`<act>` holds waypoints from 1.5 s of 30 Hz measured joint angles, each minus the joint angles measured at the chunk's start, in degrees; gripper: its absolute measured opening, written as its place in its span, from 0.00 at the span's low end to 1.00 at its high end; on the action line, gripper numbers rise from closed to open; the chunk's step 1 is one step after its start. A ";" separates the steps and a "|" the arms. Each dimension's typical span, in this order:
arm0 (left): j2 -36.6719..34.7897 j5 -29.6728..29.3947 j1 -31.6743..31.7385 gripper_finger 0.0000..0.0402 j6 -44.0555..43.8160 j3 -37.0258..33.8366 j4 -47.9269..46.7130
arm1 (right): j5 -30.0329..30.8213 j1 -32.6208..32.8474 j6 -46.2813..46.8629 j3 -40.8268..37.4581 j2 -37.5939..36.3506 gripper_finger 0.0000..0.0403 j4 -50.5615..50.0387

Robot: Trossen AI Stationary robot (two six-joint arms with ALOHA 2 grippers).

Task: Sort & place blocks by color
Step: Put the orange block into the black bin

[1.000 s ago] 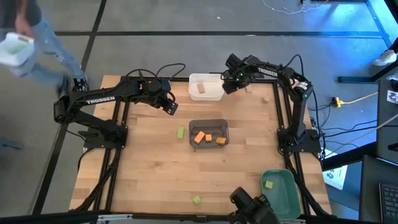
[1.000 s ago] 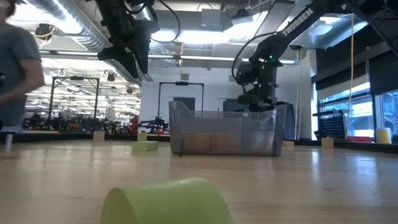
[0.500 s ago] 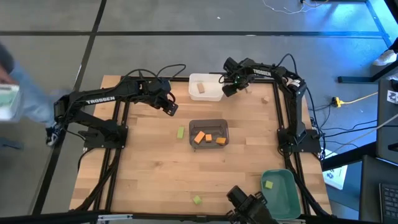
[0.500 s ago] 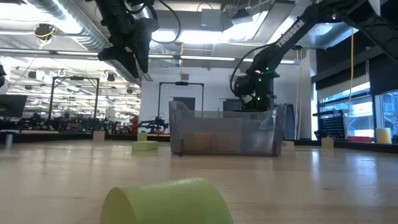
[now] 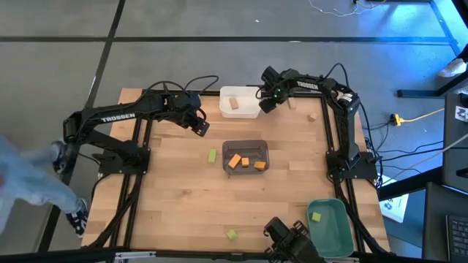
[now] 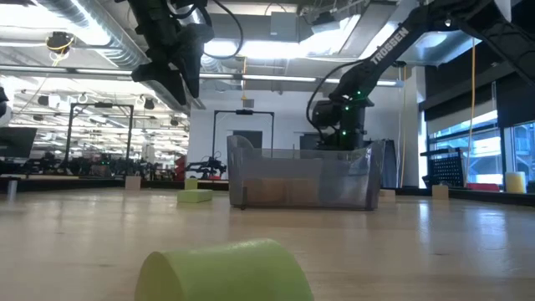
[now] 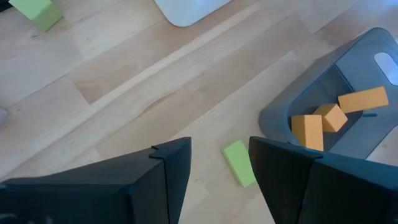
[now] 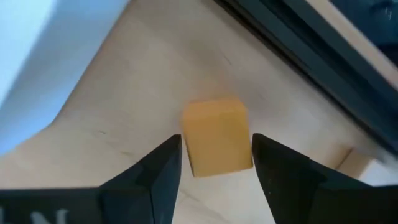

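Pale tan wood shows between the fingers of the right claw (image 8: 216,155): a small tan block (image 8: 217,135) sits in the gap with a finger (image 8: 158,171) close on either side, though whether the pads press it or only flank it I cannot tell; from above, that claw (image 5: 268,101) hangs at the far edge of the surface (image 5: 183,204), just beside the white bin (image 5: 252,111), which holds another tan block (image 5: 233,104); a further tan block (image 5: 312,117) lies on the bare wood near the right arm's frame.

Orange blocks (image 5: 244,161), three of them, lie together in the dark grey bin (image 5: 227,148) at the middle of the surface; the left wrist view shows them (image 7: 336,116) clustered in one corner of that bin (image 7: 280,115).

Light green blocks are scattered; one (image 5: 212,155) lies flat on the surface just beside the grey bin, on its left side, and appears in the left wrist view (image 7: 239,163) in the gap between the fingers but below them, not held; another (image 5: 232,234) lies near the front edge and fills the foreground of the low view (image 6: 224,269); a third (image 5: 316,216) rests inside the green bin (image 5: 338,234) at the front right corner.

Left claw (image 5: 200,126) hovers above the surface, between the white bin and the loose green block, its fingers (image 7: 168,168) apart and empty; in the low view it (image 6: 180,75) hangs well clear of the wood.

A person (image 5: 33,186) shows blurred beyond the surface's left side.
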 joint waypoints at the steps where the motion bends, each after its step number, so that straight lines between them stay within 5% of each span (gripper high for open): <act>1: 0.02 0.00 0.00 0.38 0.00 0.00 0.00 | -0.01 0.00 -0.75 0.00 0.00 0.49 0.32; 26: 0.01 0.04 -0.11 0.38 0.13 0.00 0.00 | -0.10 0.00 -2.77 0.00 -0.62 0.32 0.54; 36: 0.01 1.20 -0.13 0.38 1.51 0.00 -0.02 | -1.16 2.65 -7.62 10.37 -2.47 0.32 -19.52; 45: 0.01 1.25 -0.13 0.38 3.09 0.00 -0.15 | -4.84 12.83 -10.53 22.06 -2.54 0.32 -33.24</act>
